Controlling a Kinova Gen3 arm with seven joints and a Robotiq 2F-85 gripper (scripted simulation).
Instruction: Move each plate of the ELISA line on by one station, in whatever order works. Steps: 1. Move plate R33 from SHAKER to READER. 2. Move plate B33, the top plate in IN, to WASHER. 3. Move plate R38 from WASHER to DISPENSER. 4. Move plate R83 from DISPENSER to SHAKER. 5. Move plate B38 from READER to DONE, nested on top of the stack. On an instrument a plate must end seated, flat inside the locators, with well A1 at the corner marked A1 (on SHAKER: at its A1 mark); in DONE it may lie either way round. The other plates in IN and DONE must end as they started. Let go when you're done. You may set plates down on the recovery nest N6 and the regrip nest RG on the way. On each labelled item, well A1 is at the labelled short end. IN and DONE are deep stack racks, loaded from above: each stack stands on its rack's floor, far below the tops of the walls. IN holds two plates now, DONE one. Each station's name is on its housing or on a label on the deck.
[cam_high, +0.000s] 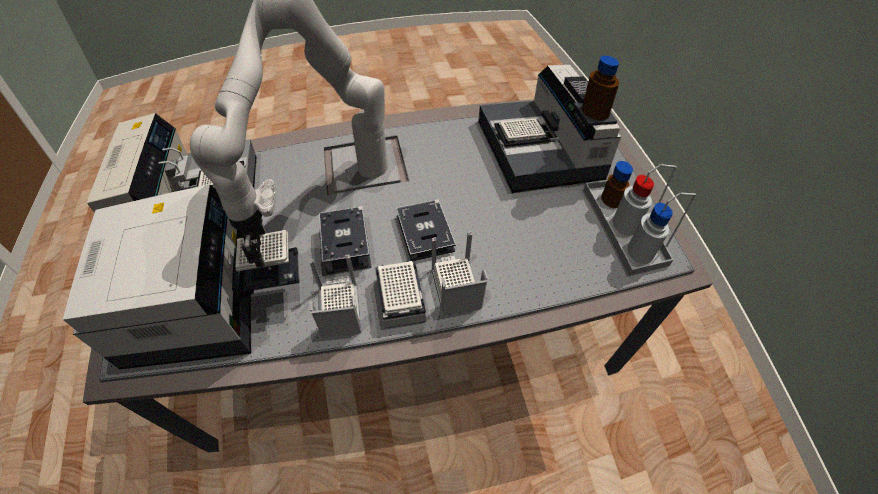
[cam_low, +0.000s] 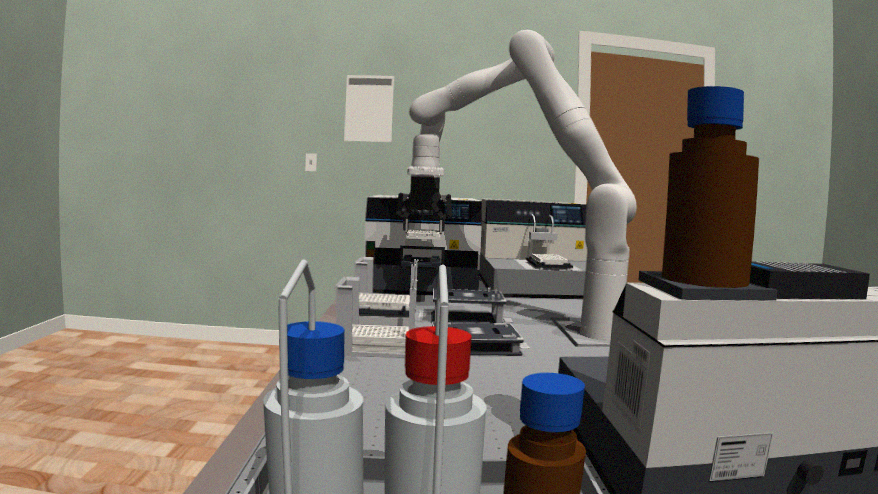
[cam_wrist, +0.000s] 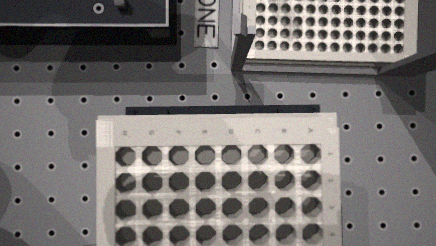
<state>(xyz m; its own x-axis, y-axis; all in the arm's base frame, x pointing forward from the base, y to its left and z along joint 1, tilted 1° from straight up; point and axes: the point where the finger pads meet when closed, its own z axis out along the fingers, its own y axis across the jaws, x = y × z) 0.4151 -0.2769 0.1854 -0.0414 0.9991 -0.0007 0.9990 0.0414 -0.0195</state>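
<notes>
My gripper (cam_high: 252, 250) (cam_low: 423, 231) is shut on plate B38 (cam_high: 274, 245) (cam_low: 423, 234) (cam_wrist: 218, 190), a white well plate. It holds the plate flat a little above the dark READER tray (cam_high: 281, 275) (cam_wrist: 222, 109), in front of the big grey reader housing (cam_high: 141, 258). The fingers do not show in the wrist view. The DONE rack (cam_high: 335, 322) stands just to the right with one plate (cam_high: 337, 296) (cam_wrist: 330, 25) deep inside; its label (cam_wrist: 206, 25) lies on the deck. A plate (cam_high: 399, 285) sits on the SHAKER. The IN rack (cam_high: 461, 299) holds its stack (cam_high: 454, 272).
Nests RG (cam_high: 343, 233) and N6 (cam_high: 424, 226) stand behind the racks. An instrument with a plate (cam_high: 521, 129) is at the back right, another instrument (cam_high: 132, 159) at the back left. Bottles (cam_high: 641, 208) fill a tray at the right edge.
</notes>
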